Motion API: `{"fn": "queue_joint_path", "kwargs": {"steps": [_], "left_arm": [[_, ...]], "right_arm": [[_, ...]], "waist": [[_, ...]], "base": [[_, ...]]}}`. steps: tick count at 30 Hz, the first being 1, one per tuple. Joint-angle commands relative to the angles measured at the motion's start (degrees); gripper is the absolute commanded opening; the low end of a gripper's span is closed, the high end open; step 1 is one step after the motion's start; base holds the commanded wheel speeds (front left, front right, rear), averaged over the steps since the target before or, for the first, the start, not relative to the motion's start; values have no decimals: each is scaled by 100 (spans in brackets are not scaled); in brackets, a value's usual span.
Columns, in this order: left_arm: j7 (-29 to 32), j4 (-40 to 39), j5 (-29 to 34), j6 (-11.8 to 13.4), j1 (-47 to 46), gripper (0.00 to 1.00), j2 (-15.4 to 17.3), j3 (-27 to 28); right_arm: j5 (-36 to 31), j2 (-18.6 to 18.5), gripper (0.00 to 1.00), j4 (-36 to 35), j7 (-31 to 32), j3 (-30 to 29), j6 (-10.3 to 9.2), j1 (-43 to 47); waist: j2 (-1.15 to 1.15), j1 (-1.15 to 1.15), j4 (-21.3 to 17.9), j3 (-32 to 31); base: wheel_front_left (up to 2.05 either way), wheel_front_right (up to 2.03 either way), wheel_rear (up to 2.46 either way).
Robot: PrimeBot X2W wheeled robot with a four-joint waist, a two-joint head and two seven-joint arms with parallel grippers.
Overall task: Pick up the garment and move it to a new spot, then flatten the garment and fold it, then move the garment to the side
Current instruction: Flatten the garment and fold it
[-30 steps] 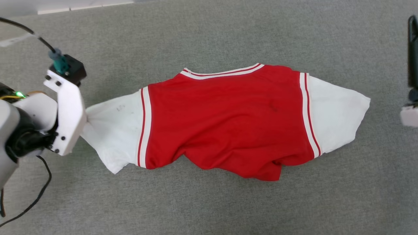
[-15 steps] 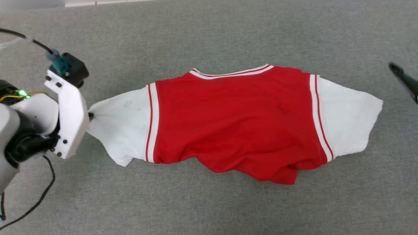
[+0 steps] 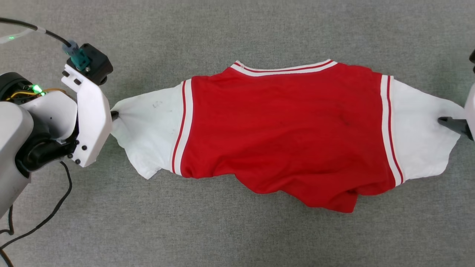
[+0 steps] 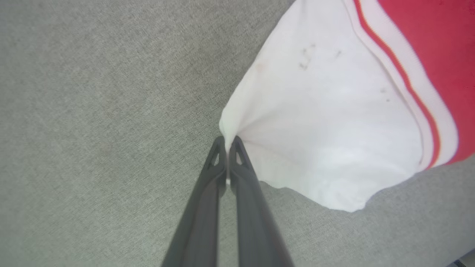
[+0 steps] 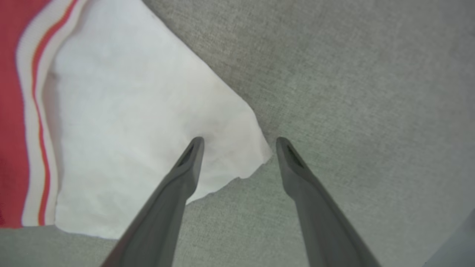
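Two arms, one garment (image 3: 282, 129).

Head view: red jersey with white sleeves lies spread sideways on the grey surface (image 3: 237, 230). Plain red face up, striped collar trim at the far edge, lower hem rumpled and bunched toward the robot's right. Left fingers (image 3: 114, 115) sit at the tip of the sleeve on the robot's left, cloth drawn to a point there. Right fingers (image 3: 454, 124) are over the outer edge of the other sleeve, at the view's right border. Black cable (image 3: 55, 207) runs beside the left arm.

Left wrist view: left fingers (image 4: 239, 159) closed tight, pinching the white sleeve's edge, folds fanning out from the pinch. Faint dark marks on the sleeve; red-white stripe trim and red body beyond.

Right wrist view: right fingers (image 5: 187, 163) spread wide, holding nothing. One tip is over the white sleeve, the other over bare grey surface, with the sleeve corner between them. Can't tell if either tip touches the cloth.
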Motion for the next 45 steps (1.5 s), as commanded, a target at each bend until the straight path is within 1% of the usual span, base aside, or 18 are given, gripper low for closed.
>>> {"fn": "queue_joint_path", "kwargs": {"steps": [1,5,9,10,11,13,18,25,32,34,36,39,41,42,45], "left_arm": [[-53,10,-23,-5,-99,0,26,-63],[-143,49,-60,-6,-241,0,-9,-229],[-250,102,-126,-6,-325,0,11,-395],[-275,128,-149,-5,-337,0,29,-436],[-298,159,-166,-6,-350,0,39,-488],[-396,233,-158,-6,-380,0,46,-562],[-797,254,-172,-6,-436,0,28,-711],[-1537,56,-142,-2,-588,0,219,-596],[-2021,-241,-10,14,-862,0,241,-390],[-2121,-301,59,95,-978,0,210,-298],[-2224,-322,160,232,-1120,0,170,-201],[-2304,-316,334,380,-1319,0,89,-131],[-2350,-301,445,443,-1500,0,32,-74],[-2350,-301,445,443,-1500,0,32,-74],[-2469,-203,649,522,-1778,0,-66,26]], "right_arm": [[57,161,100,146,2,15,-4,-102],[84,413,100,490,57,339,-3,111],[143,637,100,681,-233,493,-3,151],[126,653,85,676,-311,548,-3,109],[134,642,0,682,-408,561,-3,57],[217,639,0,723,-640,474,-2,-79],[290,451,0,812,-1391,197,-4,-294],[455,84,0,246,-2321,107,-4,-267],[310,-179,0,-161,-2986,-36,-4,-454],[259,-149,0,-216,-3135,-124,-4,-544],[155,-109,0,-284,-3245,-177,-4,-676],[-128,-46,0,-316,-3434,-250,-4,-937],[-382,55,0,-254,-3534,-307,-4,-1148],[-382,55,0,-254,-3534,-307,-4,-1148],[-782,310,0,-121,-3656,-407,-4,-1572]], "waist": [[0,0,27,88],[0,0,84,184],[0,0,82,220],[0,0,77,205],[0,0,75,173],[0,0,61,72],[0,0,28,-336],[0,0,-46,-853],[0,0,-69,-1222],[0,0,-71,-1290],[0,0,-68,-1337],[0,0,-75,-1378],[0,0,-88,-1380],[0,0,-88,-1380],[0,0,-114,-1303]], "base": [[0,0,0],[0,0,0],[0,0,0],[0,0,0],[0,0,0],[0,0,0],[0,0,0],[0,0,0],[0,0,0],[0,0,0],[0,0,0],[0,0,0],[0,0,0],[0,0,0],[0,0,0]]}}
